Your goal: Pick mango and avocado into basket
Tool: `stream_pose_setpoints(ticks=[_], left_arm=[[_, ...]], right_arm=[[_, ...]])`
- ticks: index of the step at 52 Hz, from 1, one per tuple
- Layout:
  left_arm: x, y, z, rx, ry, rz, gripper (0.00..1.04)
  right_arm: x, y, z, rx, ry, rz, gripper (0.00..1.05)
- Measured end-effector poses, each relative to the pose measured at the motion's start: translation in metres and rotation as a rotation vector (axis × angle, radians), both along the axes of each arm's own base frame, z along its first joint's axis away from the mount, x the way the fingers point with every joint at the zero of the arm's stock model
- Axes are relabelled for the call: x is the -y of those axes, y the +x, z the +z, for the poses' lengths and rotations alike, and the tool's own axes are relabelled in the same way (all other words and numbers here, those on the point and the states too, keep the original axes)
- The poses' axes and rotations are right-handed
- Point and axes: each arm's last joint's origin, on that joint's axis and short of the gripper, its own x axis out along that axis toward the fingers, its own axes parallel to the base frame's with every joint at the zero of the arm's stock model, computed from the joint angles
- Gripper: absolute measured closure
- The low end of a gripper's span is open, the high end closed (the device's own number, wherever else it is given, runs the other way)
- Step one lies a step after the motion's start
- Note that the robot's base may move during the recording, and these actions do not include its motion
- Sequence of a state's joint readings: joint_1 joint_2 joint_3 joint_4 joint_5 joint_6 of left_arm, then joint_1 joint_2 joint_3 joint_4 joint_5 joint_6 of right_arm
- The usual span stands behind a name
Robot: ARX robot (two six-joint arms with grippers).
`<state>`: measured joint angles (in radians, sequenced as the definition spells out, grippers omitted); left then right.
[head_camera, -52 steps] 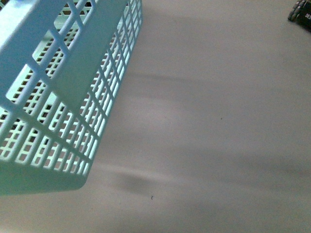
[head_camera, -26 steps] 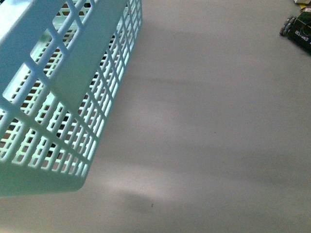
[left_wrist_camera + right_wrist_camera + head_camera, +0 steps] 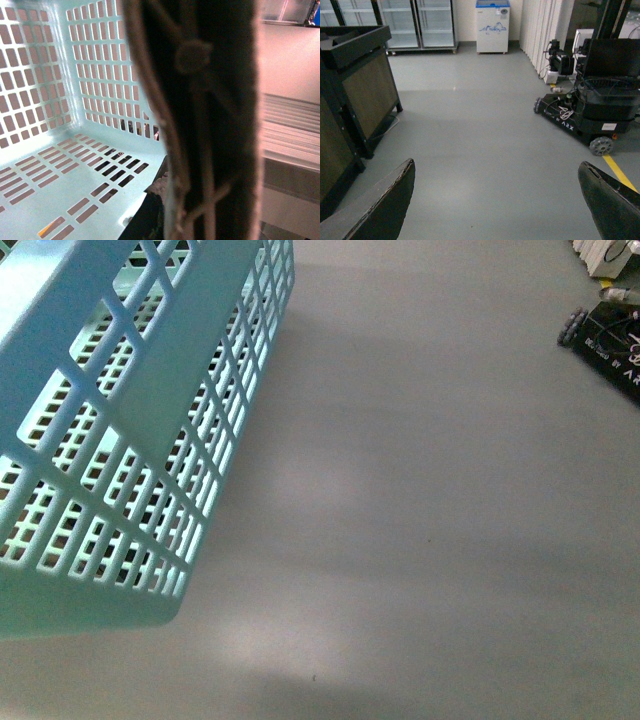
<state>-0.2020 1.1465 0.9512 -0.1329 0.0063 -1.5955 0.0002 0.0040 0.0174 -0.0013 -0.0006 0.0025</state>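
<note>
The light blue-green basket (image 3: 120,440) hangs tilted at the left of the front view, above the grey floor. In the left wrist view its slotted floor and walls (image 3: 75,165) show, with nothing seen inside. A brown handle (image 3: 200,110) crosses that view close up, and my left gripper (image 3: 160,200) is shut on it. My right gripper (image 3: 497,200) is open and empty, its two dark fingers (image 3: 385,205) wide apart above bare floor. The mango and the avocado are out of view.
A black wheeled robot base (image 3: 585,120) stands at the right, also in the front view's top right corner (image 3: 605,335). A dark wooden counter (image 3: 355,85) stands at the left. Glass-door fridges (image 3: 420,22) and a white freezer (image 3: 492,27) line the far wall. A yellow floor line (image 3: 620,172) runs at the right.
In the front view the floor has slid: the black wheeled base has come further into the top right corner. The basket keeps its place in the view.
</note>
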Motion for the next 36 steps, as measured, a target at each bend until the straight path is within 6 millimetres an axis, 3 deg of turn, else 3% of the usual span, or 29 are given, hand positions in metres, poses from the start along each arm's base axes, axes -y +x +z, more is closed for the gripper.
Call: stream_pose_setpoints(ticks=[36], left_arm=[[0.0013, -0.0005, 0.0014, 0.004, -0.002, -0.007, 1.0]], right_arm=[[0.0001, 0.0, 0.0, 0.0, 0.0, -0.005, 0.09]])
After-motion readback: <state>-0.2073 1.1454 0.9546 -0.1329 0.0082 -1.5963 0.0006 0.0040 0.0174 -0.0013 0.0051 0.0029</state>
